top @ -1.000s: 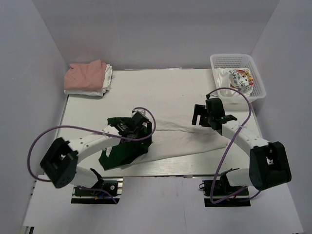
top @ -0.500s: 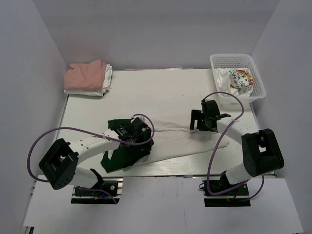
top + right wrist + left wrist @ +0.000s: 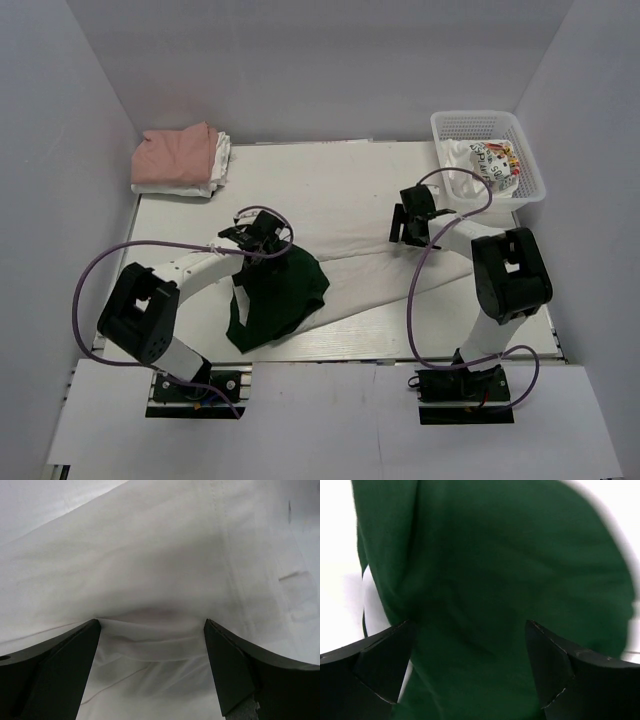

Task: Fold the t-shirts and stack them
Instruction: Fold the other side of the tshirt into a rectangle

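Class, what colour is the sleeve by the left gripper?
Dark green sleeve, clearest in left wrist view.

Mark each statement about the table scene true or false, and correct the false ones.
1. The pink shirt lies folded on a white shirt. True.
2. The basket is empty. False: it holds crumpled printed cloth.
3. The left gripper is over the green sleeve. True.
4. The right gripper grips the pink shirt. False: it is open over the large shirt, on its white cloth.
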`<state>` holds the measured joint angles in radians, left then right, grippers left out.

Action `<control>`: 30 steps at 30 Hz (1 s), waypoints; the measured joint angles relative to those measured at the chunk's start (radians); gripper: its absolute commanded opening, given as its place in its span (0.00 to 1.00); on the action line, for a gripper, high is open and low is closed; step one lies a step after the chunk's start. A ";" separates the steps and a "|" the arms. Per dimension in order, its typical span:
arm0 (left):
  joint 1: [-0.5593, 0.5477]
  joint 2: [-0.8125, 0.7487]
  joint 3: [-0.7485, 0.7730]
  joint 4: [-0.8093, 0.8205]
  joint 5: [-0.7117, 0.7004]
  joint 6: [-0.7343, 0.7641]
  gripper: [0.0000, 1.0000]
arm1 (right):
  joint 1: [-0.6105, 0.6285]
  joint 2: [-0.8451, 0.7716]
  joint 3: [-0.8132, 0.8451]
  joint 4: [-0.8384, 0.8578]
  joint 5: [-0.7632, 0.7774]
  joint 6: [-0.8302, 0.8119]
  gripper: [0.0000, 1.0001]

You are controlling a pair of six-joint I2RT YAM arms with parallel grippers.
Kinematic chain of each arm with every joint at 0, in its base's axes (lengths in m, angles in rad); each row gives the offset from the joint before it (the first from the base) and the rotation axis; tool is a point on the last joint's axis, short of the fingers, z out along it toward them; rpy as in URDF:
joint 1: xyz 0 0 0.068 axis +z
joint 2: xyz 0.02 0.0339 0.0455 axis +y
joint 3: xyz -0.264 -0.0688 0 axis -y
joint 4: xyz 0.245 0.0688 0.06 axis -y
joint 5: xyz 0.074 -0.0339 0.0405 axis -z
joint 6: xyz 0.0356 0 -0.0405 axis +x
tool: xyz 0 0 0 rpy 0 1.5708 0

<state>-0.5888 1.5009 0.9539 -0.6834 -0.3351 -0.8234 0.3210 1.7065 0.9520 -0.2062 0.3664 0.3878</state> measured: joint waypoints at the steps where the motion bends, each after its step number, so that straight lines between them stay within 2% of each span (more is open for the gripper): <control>1: 0.016 0.013 -0.020 0.016 0.014 0.000 1.00 | 0.000 0.036 0.044 -0.003 0.013 -0.001 0.90; 4: 0.032 0.043 -0.078 0.079 0.086 0.004 1.00 | 0.000 0.079 0.096 0.000 0.021 -0.012 0.90; 7: 0.029 0.097 -0.059 0.103 0.119 0.021 1.00 | -0.002 0.078 0.096 0.002 -0.007 -0.035 0.90; 12: 0.041 0.162 0.006 0.082 0.096 0.030 1.00 | -0.015 0.080 0.097 0.007 -0.019 -0.067 0.90; 20: 0.065 0.183 0.022 0.061 0.059 0.019 1.00 | -0.097 0.099 0.110 0.040 -0.114 -0.123 0.90; 30: 0.098 0.179 0.018 0.068 0.056 0.037 1.00 | -0.156 0.119 0.137 0.132 -0.123 -0.302 0.90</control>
<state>-0.4908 1.6794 0.9714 -0.6151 -0.2790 -0.7864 0.1646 1.8256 1.0893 -0.0738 0.2432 0.0856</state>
